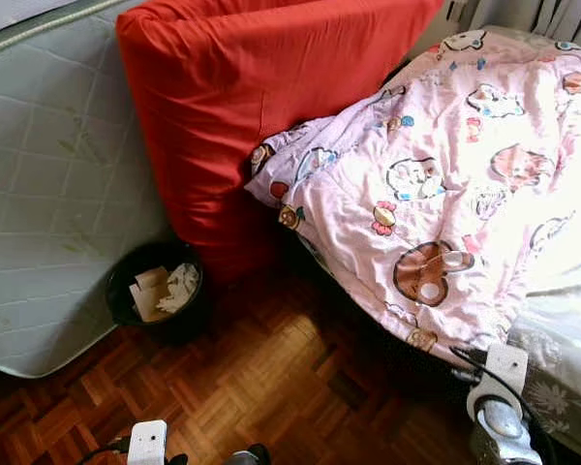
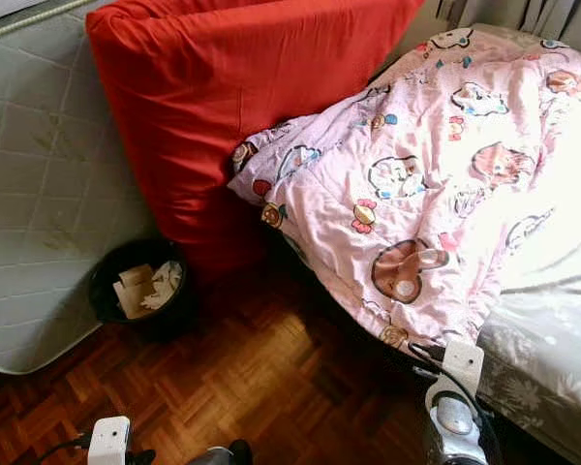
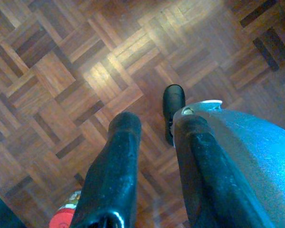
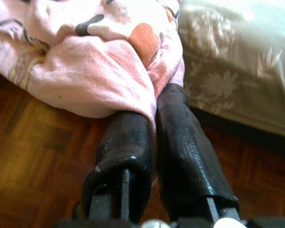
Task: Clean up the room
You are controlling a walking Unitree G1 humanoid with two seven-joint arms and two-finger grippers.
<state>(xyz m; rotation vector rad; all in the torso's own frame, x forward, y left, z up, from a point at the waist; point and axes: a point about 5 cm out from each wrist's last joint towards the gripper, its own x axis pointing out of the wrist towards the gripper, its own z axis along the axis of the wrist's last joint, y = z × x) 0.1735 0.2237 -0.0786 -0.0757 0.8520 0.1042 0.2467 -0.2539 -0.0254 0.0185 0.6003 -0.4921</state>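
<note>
right tool [image 4: 154, 107], two black fingers clenched on the hanging edge of the pink cartoon-print quilt [image 1: 445, 184], sits low at the bed's side above the brown parquet floor [image 1: 261, 387]. left tool [image 3: 152, 124] hangs released over that floor. black round wastebasket [image 1: 155, 291] with crumpled paper stands beside the red upright mattress [image 1: 242, 107].

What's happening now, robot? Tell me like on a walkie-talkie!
Right end effector shut on pink blanket at its hanging edge. Left end effector open over parquet floor. Black bin beside red mattress.
</note>
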